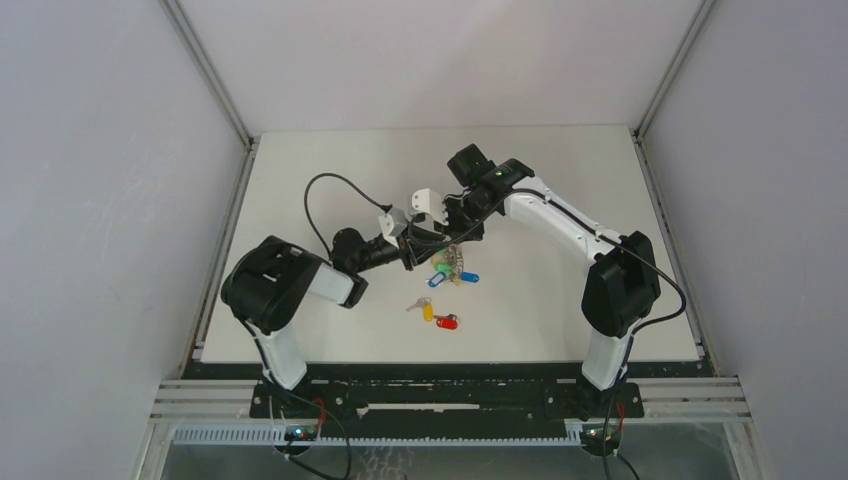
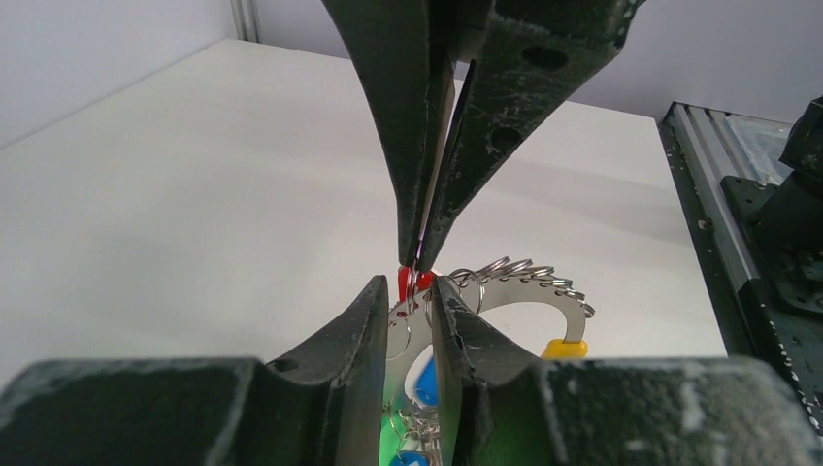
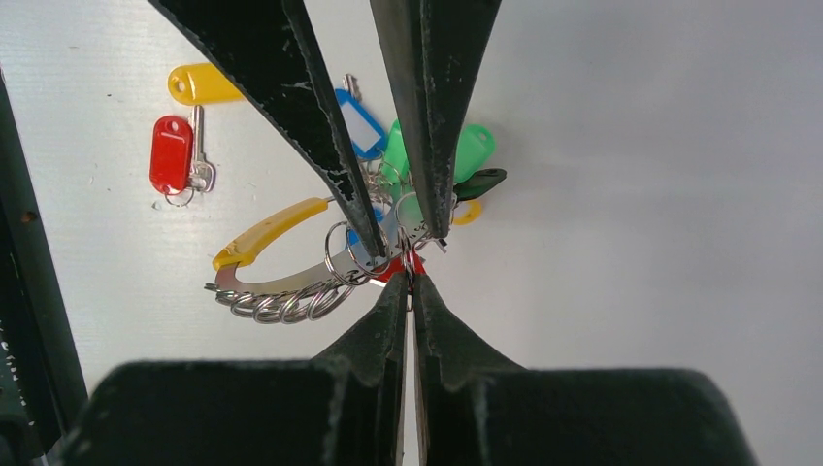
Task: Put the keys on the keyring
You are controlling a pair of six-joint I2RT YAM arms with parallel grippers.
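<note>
**Left jaws:** You had them parted only narrowly, straddling the split-ring end of the keyring at the centre of the right wrist view. I cannot tell whether they actually pinched it.

**Right jaws:** You had them fully closed, tip to tip against the left pair. They nipped a small silver split ring, and a red plastic tag (image 2: 408, 280) showed just past their tips.

**Keyring:** The silver metal keyring with a curved orange-yellow band, a row of split rings and green and blue plastic tags (image 3: 277, 284) sat mid-frame in the top view, directly under the meeting jaws.

**Loose keys:** A silver key with a yellow oval tag (image 3: 199, 83) and a silver key with a red oval tag (image 3: 172, 155) lay side by side on the white surface (image 3: 631, 194). They were at the upper left of the right wrist view, apart from the keyring.
</note>
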